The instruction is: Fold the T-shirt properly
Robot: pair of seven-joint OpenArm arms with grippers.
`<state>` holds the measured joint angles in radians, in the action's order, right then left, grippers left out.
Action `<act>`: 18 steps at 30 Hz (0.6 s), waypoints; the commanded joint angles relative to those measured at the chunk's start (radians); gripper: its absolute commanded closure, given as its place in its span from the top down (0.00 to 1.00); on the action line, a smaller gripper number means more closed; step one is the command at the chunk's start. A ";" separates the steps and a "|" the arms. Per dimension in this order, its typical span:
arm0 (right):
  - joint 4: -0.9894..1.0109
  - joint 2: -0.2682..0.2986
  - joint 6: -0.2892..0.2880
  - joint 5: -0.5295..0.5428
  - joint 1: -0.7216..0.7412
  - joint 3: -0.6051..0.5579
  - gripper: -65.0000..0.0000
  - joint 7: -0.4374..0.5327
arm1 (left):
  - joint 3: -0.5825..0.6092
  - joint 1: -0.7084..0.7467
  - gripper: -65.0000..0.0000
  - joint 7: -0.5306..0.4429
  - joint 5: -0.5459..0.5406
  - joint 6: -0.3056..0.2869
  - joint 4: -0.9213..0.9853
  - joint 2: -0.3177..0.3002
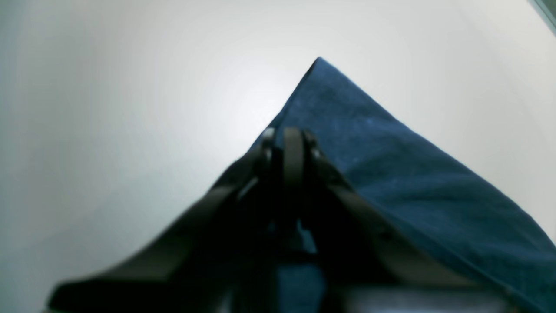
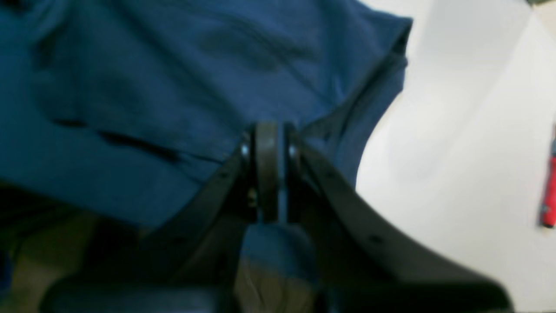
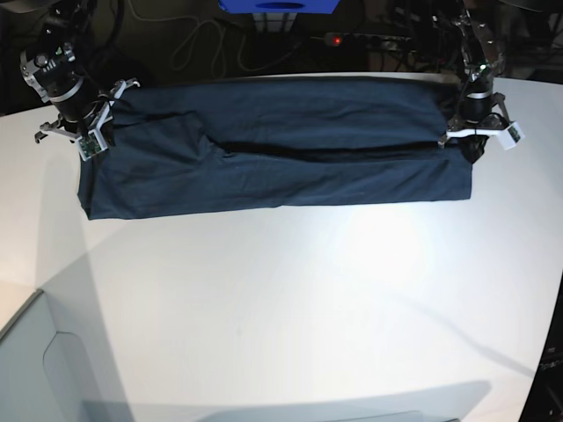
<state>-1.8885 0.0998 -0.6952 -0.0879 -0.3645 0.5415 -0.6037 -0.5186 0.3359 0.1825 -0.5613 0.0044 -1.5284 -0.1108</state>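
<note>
One T-shirt [image 3: 281, 158], two grippers above it.

It lies as a long band across the white table's [image 3: 290, 299] far side (dark navy); left gripper [image 3: 478, 132] and right gripper [image 3: 86, 132] are above opposite ends.

table: white [image 3: 290, 299], fills most of the base view; its surface shows again as pale, blurred ground in the left wrist view [image 1: 108, 108] and at the right of the right wrist view [image 2: 456, 152]
blue box: blue object [image 3: 280, 6] at the top centre of the base view, beyond the table's far edge, cut off by the frame
cables: pale cords [image 3: 198, 40] looping on the dark floor, upper left of centre
power strip: dark bar with a red light [image 3: 336, 40], top of the base view, right of centre
red object: narrow red item [image 2: 549, 191] at the right edge of the right wrist view, too blurred to identify
</note>
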 commanded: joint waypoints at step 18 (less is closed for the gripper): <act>0.419 0.053 -0.003 0.014 0.220 0.005 0.01 0.040 | -0.007 0.048 0.35 -0.031 -0.006 -0.004 -0.079 -0.010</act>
<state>-1.4654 0.1413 -0.6941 -0.0547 -0.1478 0.5461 -0.5426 -0.5201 0.3771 0.1757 -0.5621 0.0036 -1.5913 -0.1112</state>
